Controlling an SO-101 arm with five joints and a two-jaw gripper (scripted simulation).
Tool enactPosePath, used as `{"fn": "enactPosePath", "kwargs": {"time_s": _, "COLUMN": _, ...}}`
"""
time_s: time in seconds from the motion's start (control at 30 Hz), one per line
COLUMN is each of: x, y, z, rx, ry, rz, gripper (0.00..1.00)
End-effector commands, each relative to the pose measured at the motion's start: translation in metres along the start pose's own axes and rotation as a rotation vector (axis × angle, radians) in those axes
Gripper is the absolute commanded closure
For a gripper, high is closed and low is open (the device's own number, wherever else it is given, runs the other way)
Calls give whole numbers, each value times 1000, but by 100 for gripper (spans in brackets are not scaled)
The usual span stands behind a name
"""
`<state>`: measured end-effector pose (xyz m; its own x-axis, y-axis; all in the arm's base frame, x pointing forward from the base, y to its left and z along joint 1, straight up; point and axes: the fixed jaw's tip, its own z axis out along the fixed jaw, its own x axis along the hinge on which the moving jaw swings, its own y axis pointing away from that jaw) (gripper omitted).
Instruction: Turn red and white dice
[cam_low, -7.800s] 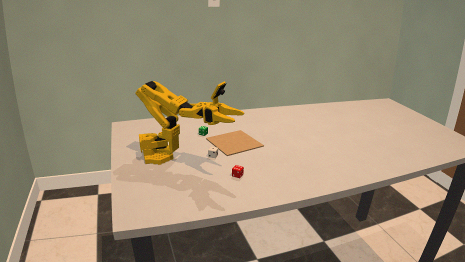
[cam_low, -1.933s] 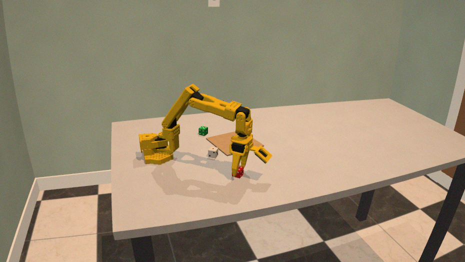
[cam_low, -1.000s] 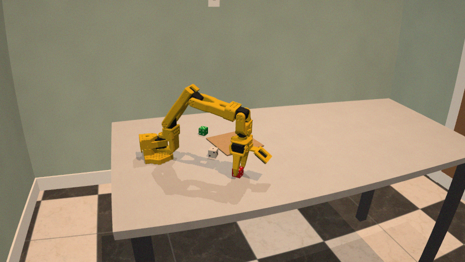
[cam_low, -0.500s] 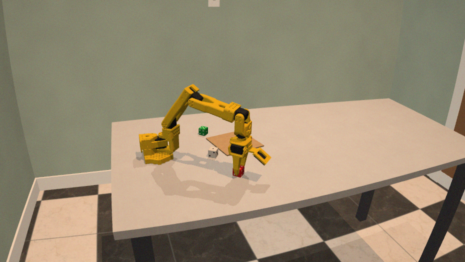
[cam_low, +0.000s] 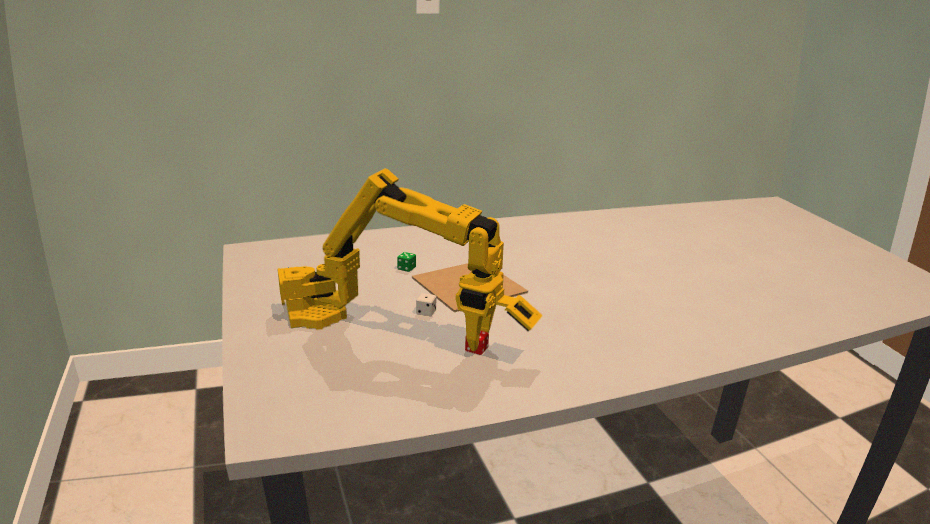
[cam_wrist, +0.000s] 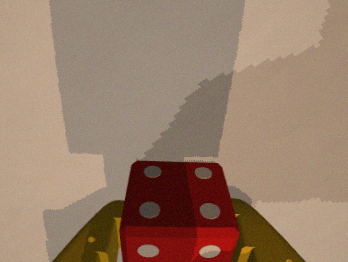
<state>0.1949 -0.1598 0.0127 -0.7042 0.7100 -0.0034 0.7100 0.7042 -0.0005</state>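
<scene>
The red die (cam_low: pixel 480 342) (cam_wrist: pixel 178 229) rests on the bare table in front of the mat. In the wrist view one of its faces shows four pips and the face nearer the camera shows six. My gripper (cam_low: pixel 477 341) points straight down and is shut on the red die, one finger on each side. The white die (cam_low: pixel 425 303) lies on the table just left of the mat's near corner. The green die (cam_low: pixel 406 261) lies on the table behind the mat's left side. The brown mat (cam_low: pixel 437 280) lies flat; the arm hides its middle.
The arm's yellow base (cam_low: pixel 312 296) stands at the table's left. The table's front edge (cam_low: pixel 520 426) runs a short way in front of the red die. A wide stretch of table top (cam_low: pixel 683 286) lies to the right.
</scene>
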Motion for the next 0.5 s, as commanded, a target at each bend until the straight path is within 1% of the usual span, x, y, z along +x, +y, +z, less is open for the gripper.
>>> {"fn": "enactPosePath", "kwargs": {"time_s": 0.0, "x": -4, "y": -1, "z": -7, "rx": -3, "ry": -39, "rz": -2, "gripper": 88}}
{"fn": "enactPosePath", "kwargs": {"time_s": 0.27, "x": -4, "y": -1, "z": -7, "rx": -3, "ry": -39, "rz": -2, "gripper": 98}}
{"fn": "enactPosePath", "kwargs": {"time_s": 0.47, "x": -4, "y": -1, "z": -7, "rx": -3, "ry": -39, "rz": -2, "gripper": 100}}
